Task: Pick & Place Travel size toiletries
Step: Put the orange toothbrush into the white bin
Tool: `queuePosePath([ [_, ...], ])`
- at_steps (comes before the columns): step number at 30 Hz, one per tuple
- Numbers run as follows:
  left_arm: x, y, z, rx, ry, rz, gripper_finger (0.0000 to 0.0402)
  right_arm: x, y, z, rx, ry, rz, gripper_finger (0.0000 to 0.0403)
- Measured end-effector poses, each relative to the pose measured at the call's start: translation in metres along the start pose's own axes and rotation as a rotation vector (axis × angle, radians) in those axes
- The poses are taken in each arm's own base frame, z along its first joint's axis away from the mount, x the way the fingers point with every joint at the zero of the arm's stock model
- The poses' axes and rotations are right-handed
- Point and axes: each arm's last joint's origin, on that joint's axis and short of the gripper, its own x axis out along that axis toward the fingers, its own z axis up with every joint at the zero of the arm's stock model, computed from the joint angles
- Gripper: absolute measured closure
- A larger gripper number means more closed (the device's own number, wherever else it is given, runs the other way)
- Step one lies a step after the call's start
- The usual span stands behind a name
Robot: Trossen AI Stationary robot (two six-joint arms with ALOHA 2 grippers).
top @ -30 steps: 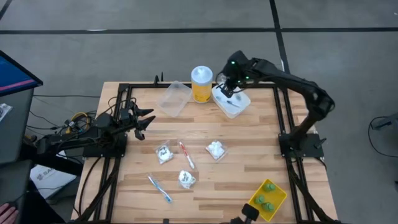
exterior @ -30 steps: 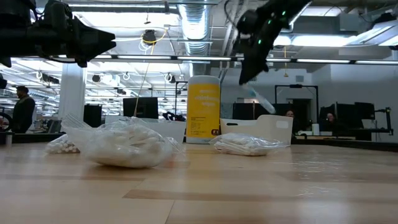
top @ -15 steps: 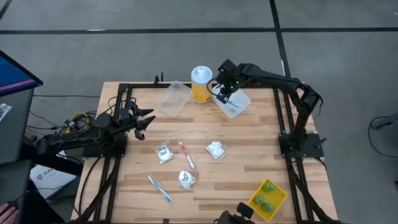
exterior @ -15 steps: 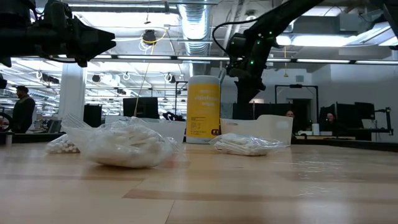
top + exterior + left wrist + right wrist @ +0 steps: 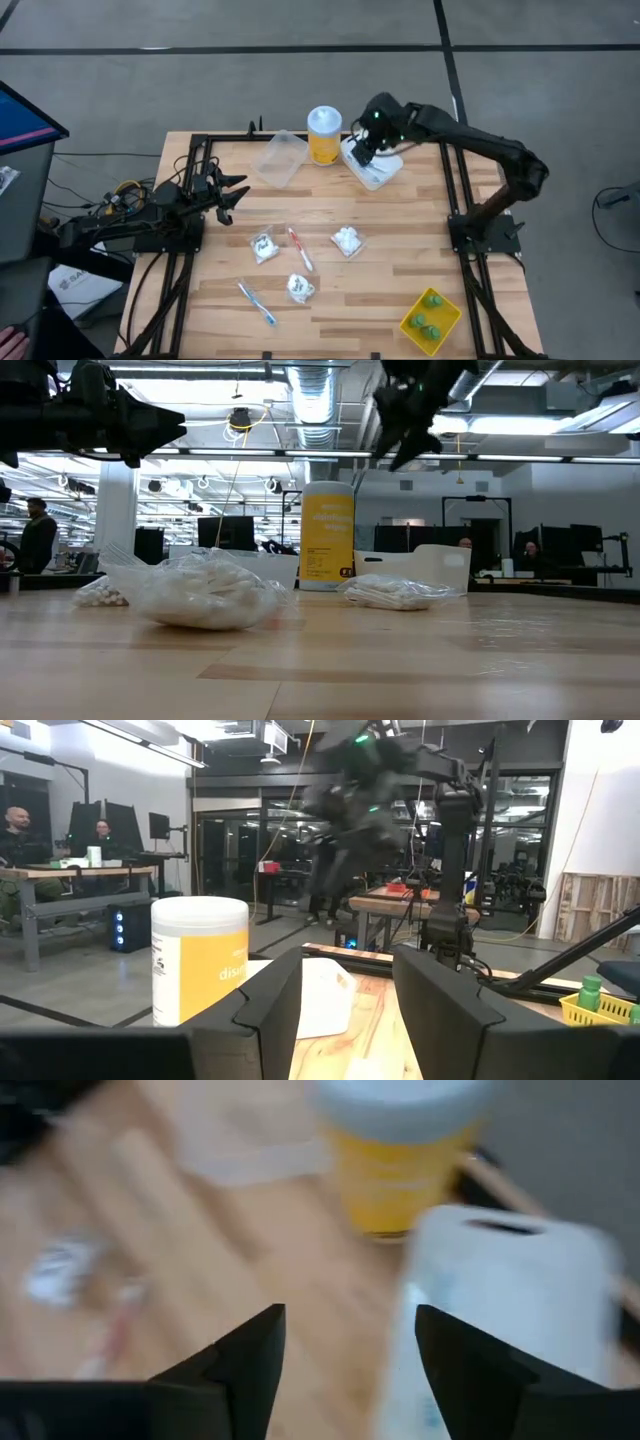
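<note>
The right hand (image 5: 362, 147) hangs spread and empty above a white tub (image 5: 374, 164) holding a blue-white stick, beside the yellow jar (image 5: 324, 135). Well off, three green bottles (image 5: 428, 318) sit in a yellow tray (image 5: 447, 325), and the left hand (image 5: 232, 195) waits half spread

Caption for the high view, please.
Right hand open above the white tub; packets and toothbrushes wait mid-table.

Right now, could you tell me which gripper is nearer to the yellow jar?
The right gripper: it hovers just beside the yellow jar, over the white tub. The left gripper waits near the table's left side.
</note>
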Motion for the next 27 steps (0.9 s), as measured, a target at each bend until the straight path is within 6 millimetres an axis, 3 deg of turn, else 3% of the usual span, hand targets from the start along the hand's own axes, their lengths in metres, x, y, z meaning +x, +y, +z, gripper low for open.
queuePosePath([
  [7,0.0,0.0,0.0,0.0,0.0,0.004,0.0247,0.002,0.087,-0.022,-0.031,-0.018,0.184,0.0204],
  [13,0.0,0.0,0.0,0.0,0.0,0.004,0.0247,0.007,0.149,-0.048,0.011,-0.043,0.268,0.0203],
  [20,0.001,0.0,-0.002,0.002,0.014,0.004,0.0247,0.058,0.207,-0.098,0.016,0.081,0.231,0.0202],
  [27,0.003,-0.001,-0.003,0.002,0.024,-0.011,0.0247,0.104,0.229,-0.131,0.012,0.162,0.196,0.0202],
])
